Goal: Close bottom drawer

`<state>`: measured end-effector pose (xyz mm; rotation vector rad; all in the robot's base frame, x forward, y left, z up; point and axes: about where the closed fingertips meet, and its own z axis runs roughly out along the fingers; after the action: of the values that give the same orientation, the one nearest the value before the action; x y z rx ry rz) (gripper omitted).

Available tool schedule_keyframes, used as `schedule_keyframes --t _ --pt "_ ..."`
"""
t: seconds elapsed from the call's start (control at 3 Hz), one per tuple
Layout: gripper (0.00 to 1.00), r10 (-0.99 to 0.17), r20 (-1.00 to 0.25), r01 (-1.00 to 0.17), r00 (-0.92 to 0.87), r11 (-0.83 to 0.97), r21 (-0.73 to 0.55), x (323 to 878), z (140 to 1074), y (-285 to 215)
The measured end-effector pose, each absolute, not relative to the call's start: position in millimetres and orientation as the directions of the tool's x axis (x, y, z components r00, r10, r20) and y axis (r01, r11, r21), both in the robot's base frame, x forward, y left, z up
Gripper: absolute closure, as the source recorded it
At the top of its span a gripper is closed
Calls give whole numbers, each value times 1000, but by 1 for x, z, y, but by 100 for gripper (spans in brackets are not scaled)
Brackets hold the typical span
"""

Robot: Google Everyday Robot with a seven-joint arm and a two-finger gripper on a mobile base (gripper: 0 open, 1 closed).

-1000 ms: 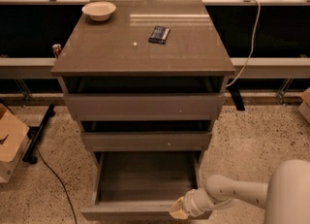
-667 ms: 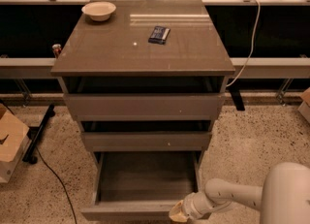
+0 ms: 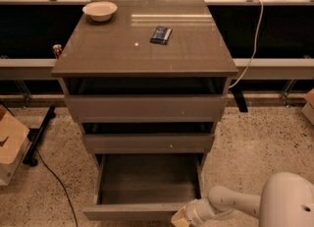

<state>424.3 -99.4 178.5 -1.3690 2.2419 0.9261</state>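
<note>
The bottom drawer (image 3: 147, 184) of the taupe-grey cabinet (image 3: 147, 49) stands pulled far out, its wide grey box empty and its flat front (image 3: 132, 212) near the bottom edge of the view. My gripper (image 3: 180, 218) sits at the drawer front's right end, at the bottom of the frame, on the end of the white arm (image 3: 230, 204) that comes in from the lower right. The middle drawer (image 3: 147, 142) and the top drawer (image 3: 147, 107) are each pulled out a little.
A cream bowl (image 3: 100, 10) and a dark packet (image 3: 161, 34) lie on the cabinet top. A cardboard box (image 3: 10, 145) and a black cable (image 3: 54, 182) lie on the speckled floor at the left. A white cable (image 3: 252, 39) hangs at the right.
My gripper and forearm have slid slightly left and down along the drawer front's right end. The bottom drawer stays pulled out about as far.
</note>
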Motion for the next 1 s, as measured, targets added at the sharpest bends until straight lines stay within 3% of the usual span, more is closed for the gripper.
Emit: schedule_keyframes --t 1.0 --pt "100 -632 -626 -890 -456 310 335 447 168 -93"
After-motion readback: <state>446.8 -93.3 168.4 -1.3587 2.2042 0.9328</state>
